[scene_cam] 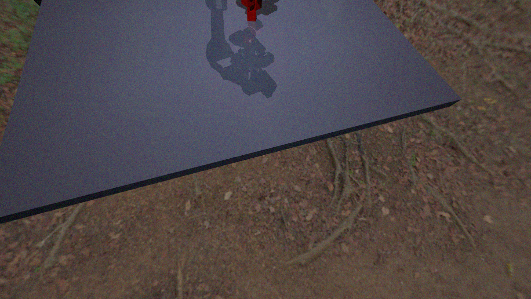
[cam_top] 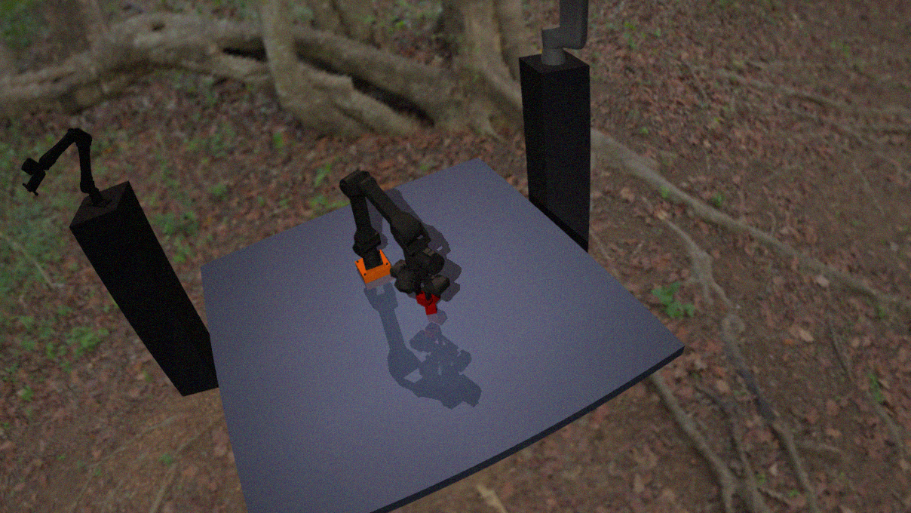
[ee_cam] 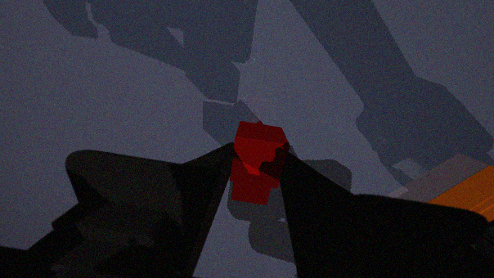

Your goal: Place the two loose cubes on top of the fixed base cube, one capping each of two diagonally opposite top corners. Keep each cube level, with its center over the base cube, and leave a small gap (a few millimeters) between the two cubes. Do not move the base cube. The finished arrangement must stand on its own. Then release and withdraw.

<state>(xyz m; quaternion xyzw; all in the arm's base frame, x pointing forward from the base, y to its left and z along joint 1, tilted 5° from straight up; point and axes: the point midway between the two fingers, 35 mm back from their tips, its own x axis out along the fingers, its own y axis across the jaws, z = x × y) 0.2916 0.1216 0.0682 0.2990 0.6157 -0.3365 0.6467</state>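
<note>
Black parallel-jaw gripper is closed part-way on a small red cube. The dark fingers pinch it from both sides, w/ a good part of the cube sticking out past the tips. Held cube hangs just beside the orange block at the arm's foot, on the side twd the near edge of the smooth grey-blue table, and above the surface.

A second red block shows right under the held cube in the wrist view. Top view also shows red in two bits at that spot. Can't tell if it's the fixed base cube or the other loose one, nor whether the two touch. No other cube can be made out anywhere else relative to the orange block.

Risks from here, as I judge them:
- Held cube looks turned in the grip, edges not square to the fingers. If set down like that it lands on an edge or corner, not level, and tips off.
- Grip is near the fingertips, so a sideways bump vs the lower block could twist or pop the cube out.
- Descending w/ poor alignment would push the lower block. If that's the base, that breaks the no-move rule.
- Centre of the cube must stay over the base. Too far out on the corner and it topples at release.
- Opening while pressing down, or pulling away sideways, could drag the cube along.
- Dim light and heavy arm shadows by the orange block hide the edges, making the gap hard to judge.
</note>
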